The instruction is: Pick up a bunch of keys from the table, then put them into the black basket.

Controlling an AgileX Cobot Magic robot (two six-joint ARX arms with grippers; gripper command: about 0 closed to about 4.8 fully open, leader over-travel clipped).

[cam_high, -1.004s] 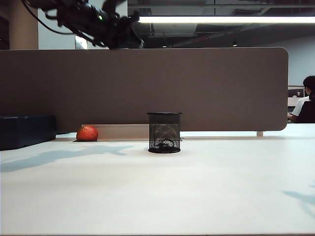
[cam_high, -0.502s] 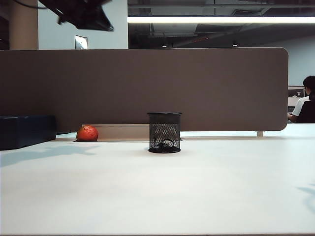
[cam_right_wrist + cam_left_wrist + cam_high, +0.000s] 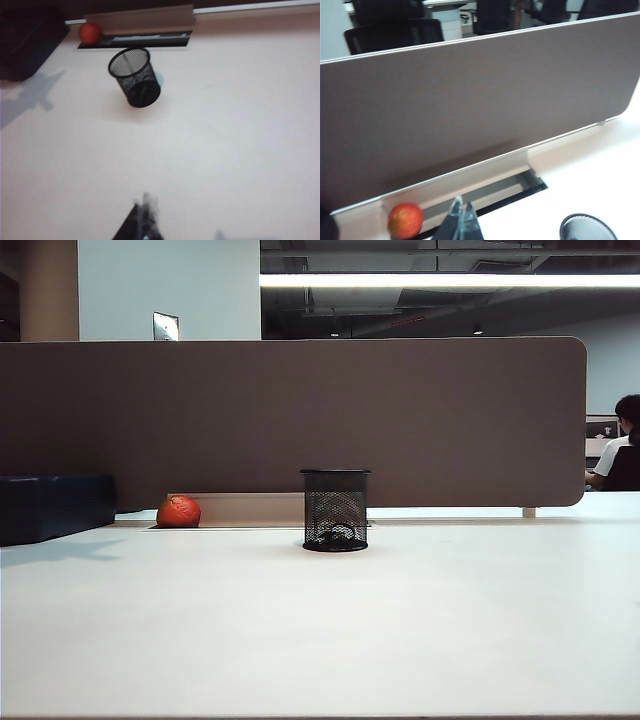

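The black basket (image 3: 335, 510) stands upright on the white table (image 3: 320, 630), in front of the brown partition. Through its mesh a small dark lump with a pale glint, the bunch of keys (image 3: 340, 534), lies at the bottom; a silvery streak shows inside the basket (image 3: 135, 76) in the right wrist view. My left gripper (image 3: 461, 207) is shut and empty, high above the table between the orange ball (image 3: 405, 220) and the basket's rim (image 3: 585, 227). My right gripper (image 3: 145, 202) is blurred, shut and empty over bare table, well short of the basket. Neither arm shows in the exterior view.
An orange-red ball (image 3: 178, 511) rests by the cable slot at the partition's foot, left of the basket. A large dark box (image 3: 55, 505) sits at the far left. An arm's shadow (image 3: 35, 97) falls beside the box.
The left arm, at the top left of the exterior view before, has gone up and left out of it. Its shadow slid left and the right-edge shadow vanished. The basket stayed put.
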